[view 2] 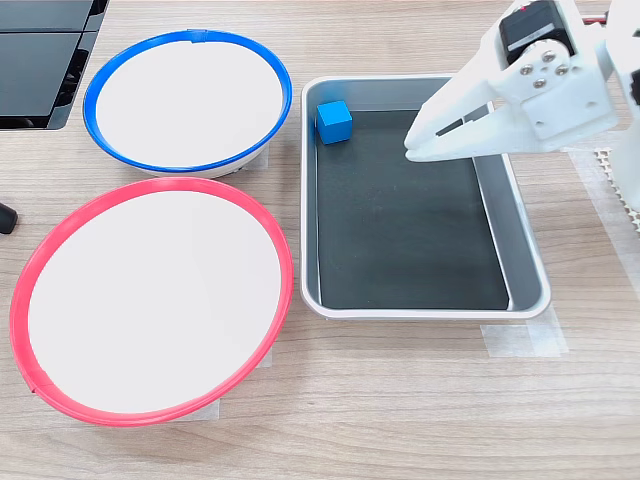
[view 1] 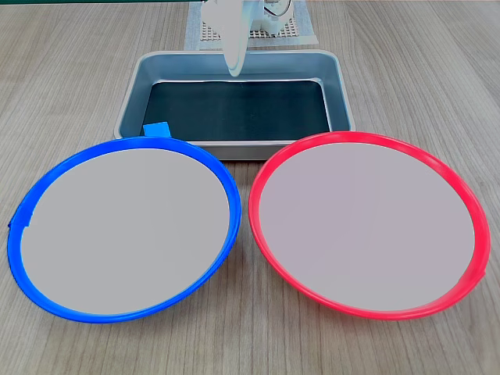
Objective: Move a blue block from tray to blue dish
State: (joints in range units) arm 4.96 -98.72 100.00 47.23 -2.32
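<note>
Blue, plain-faced block (view 2: 334,122) sits in a tray (view 2: 527,262) corner; the hand (view 2: 412,147) hangs closed, empty.

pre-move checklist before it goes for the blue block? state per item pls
1. Blue block in the tray, in the corner nearest the blue dish: ok.
2. Block unobstructed, nothing else on the tray's dark bottom: ok.
3. Hand empty, above the tray in the second exterior view: ok.
4. Hand lined up over the block: not ok, it sits well toward the second exterior view's right of it.
5. Hand open wide enough for the block: cannot tell, the fingers look close together.
6. Blue dish centre free of objects: ok. The red-rimmed plate lies beside it, so confirm the target.
</note>
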